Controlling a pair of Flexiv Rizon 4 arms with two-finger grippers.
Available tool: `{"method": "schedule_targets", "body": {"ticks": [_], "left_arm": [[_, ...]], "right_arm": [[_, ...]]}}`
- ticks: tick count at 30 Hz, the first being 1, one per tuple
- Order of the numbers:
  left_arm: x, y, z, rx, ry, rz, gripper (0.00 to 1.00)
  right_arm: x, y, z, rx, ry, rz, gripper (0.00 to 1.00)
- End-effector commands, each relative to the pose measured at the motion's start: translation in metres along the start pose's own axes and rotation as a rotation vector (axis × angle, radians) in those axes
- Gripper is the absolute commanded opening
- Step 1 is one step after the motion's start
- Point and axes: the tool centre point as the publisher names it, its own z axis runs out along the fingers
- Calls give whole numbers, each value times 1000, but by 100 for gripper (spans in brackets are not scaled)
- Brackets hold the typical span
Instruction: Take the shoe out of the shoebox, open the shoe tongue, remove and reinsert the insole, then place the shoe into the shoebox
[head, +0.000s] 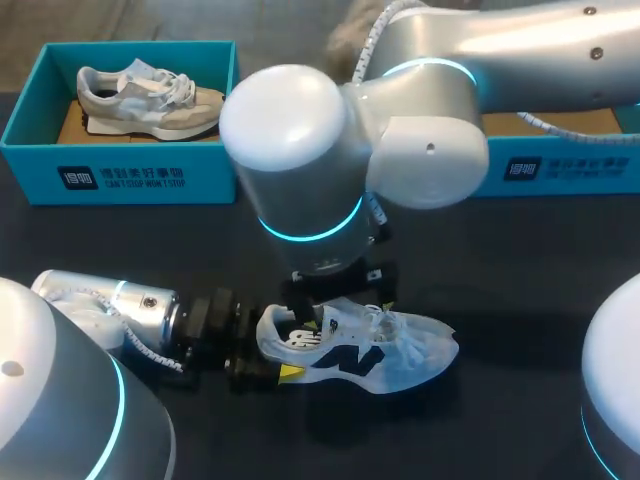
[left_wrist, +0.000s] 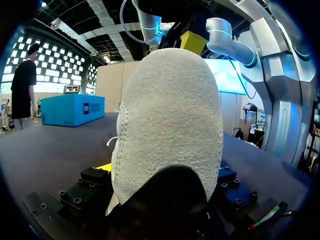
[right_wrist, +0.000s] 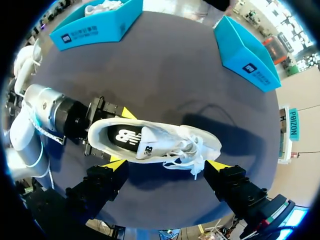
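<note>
Dark counter (head: 520, 250) bears the shoe (right_wrist: 155, 142), heel clamped by the left end effector (head: 274, 348), toe pointing away, tongue directly under the open right end effector (right_wrist: 166, 164).

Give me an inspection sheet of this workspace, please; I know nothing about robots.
Surface: dark table.
Job's things: white shoe rests on the table, outside any box; blue shoebox at the far left holds a grey shoe; second blue shoebox at the far right, partly hidden.
Clutter: nothing seen.
End effectors: left end effector shut on the white shoe's heel; right end effector open, above the shoe.
Cables: white spiral-wrapped cables, hugging the robot.
Surroundings: a person standing beyond the table, other equipment in the background.
</note>
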Motion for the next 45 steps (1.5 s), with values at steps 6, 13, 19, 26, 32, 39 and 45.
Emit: {"method": "schedule_targets", "body": {"ticks": [6, 13, 19, 26, 32, 39, 45], "left_arm": [[-1, 0, 0, -2, -2, 0, 0], [-1, 0, 0, -2, -2, 0, 0], [-1, 0, 0, -2, -2, 0, 0], [-1, 0, 0, -2, -2, 0, 0], [-1, 0, 0, -2, -2, 0, 0], [-1, 0, 0, -2, -2, 0, 0], [-1, 0, 0, -2, -2, 0, 0]], "right_arm": [[26, -14, 12, -36, -399, 194, 100], [38, -11, 16, -39, -488, 285, 100], [45, -6, 19, -44, -561, 377, 100], [36, 3, 27, -40, -582, 438, 100], [23, 12, 36, -31, -582, 479, 100], [14, 16, 50, -10, -578, 509, 100], [5, 15, 56, -2, -570, 531, 100]]}}
